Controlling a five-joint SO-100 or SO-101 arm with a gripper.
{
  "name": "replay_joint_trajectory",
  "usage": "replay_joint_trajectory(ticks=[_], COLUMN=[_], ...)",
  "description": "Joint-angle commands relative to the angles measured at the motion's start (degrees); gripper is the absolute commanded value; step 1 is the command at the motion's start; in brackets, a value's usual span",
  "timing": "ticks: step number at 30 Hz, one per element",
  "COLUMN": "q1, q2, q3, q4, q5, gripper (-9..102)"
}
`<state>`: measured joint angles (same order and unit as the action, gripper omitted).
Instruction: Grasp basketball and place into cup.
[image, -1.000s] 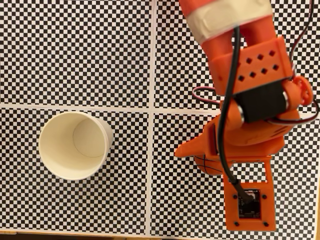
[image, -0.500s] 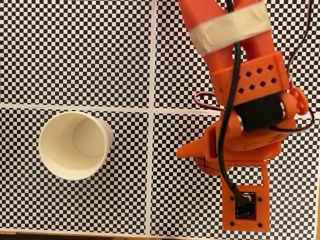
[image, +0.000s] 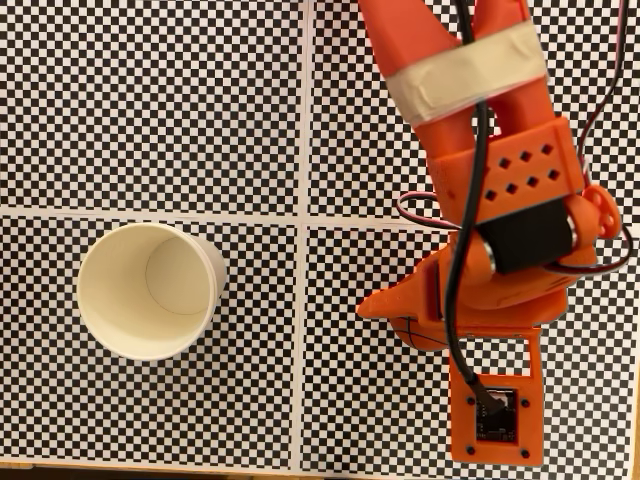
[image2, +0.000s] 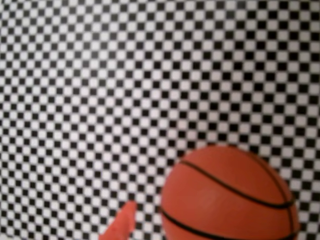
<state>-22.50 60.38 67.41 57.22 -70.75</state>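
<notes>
The cream-white cup (image: 148, 290) stands upright at the left of the fixed view, its mouth open and nothing inside. The basketball (image: 414, 335) lies on the checkered mat at the right, mostly hidden under my orange gripper (image: 405, 320). The pointed finger (image: 375, 305) reaches out to the ball's left. In the wrist view the basketball (image2: 230, 197) fills the lower right, and one orange fingertip (image2: 120, 226) stands to its left with a strip of mat between them. The other finger is hidden. The gripper looks open around the ball.
The checkered mat (image: 180, 110) covers the table, crossed by white seams (image: 302, 150). A table edge (image: 150, 466) runs along the bottom of the fixed view. Black and red cables (image: 462, 200) hang along the arm.
The arm has shifted slightly down and right in the fixed view. The pointed finger's tip has moved a little right, toward the ball. Ball and cup have stayed put.
</notes>
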Motion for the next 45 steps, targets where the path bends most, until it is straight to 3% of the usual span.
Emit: replay_joint_trajectory(ticks=[1,21,45], q1=[0.4,1.2,1.8], q2=[0.4,-2.9,-4.8], q3=[-2.8,-4.7,-5.7], q4=[-0.8,-0.8,-0.8], q5=[0.3,1.1,3.3], gripper=[59,59,7])
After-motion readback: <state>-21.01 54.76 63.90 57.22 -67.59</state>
